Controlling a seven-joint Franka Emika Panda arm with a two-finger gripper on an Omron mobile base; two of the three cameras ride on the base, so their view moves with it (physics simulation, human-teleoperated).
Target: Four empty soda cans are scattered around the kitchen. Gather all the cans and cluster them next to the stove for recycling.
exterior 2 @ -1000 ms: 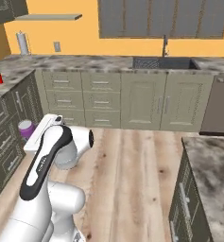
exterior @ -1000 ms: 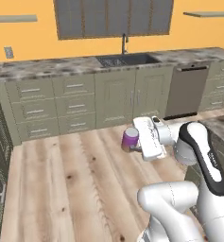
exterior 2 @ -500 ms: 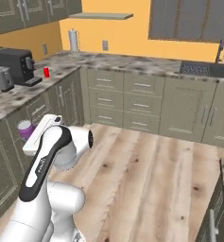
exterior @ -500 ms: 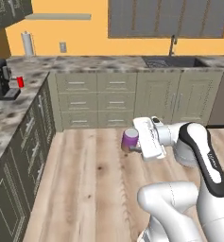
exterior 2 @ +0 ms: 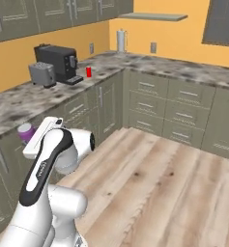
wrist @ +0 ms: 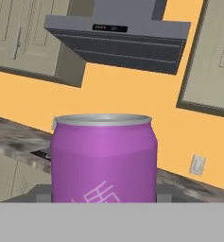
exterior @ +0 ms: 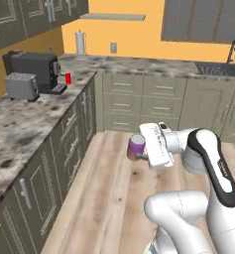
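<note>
My gripper (exterior: pixel 141 151) is shut on a purple-pink soda can (exterior: pixel 136 147) and holds it upright above the wood floor, out in front of the arm. From the right base view the same can (exterior 2: pixel 24 131) shows at the left, beside the hand. It looms close in the hand view, its silver rim (wrist: pixel 103 119) on top of the purple body (wrist: pixel 104 160). A red soda can (exterior: pixel 68 78) stands on the counter next to the coffee machine, also visible as the red can (exterior 2: pixel 88 72). A corner of the stove is in view behind the purple can in the hand view.
A granite counter (exterior: pixel 20 129) runs along the left with a black coffee machine (exterior: pixel 37 72), a silver toaster (exterior: pixel 21 85) and a paper towel roll (exterior: pixel 80 42). Grey-green cabinets line the corner. A grey range hood (wrist: pixel 118 42) hangs ahead of the hand.
The whole picture has swung from the sink wall to the corner with the coffee machine, so the base has moved. The purple can stays in my gripper in the same pose.
</note>
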